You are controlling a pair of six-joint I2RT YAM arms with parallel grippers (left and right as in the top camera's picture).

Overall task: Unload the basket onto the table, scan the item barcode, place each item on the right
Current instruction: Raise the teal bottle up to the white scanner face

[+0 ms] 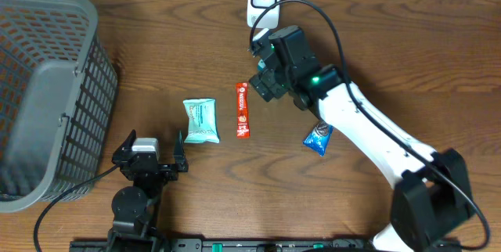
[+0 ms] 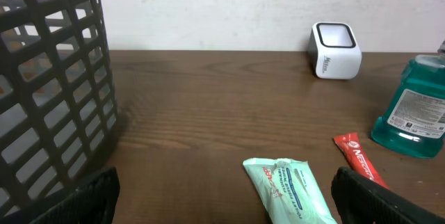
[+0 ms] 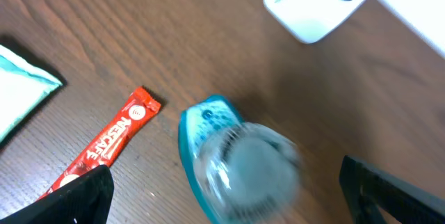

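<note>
The left arm [image 1: 129, 205] sits folded close to its base. The left gripper [image 1: 154, 144] is raised and level, pointing forward, its fingers [image 2: 87, 197] spread wide with nothing between them. The right arm [image 1: 376, 138] stretches out long on a diagonal toward the far side, wrist bent over. The right gripper [image 1: 264, 72] points downward, jaws wide apart and holding nothing.

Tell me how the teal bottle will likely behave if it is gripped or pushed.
The teal bottle stands upright, so a push near its cap may tip it. Its smooth plastic probably slips a little. It looks full of liquid, so it is likely rather heavy.
</note>
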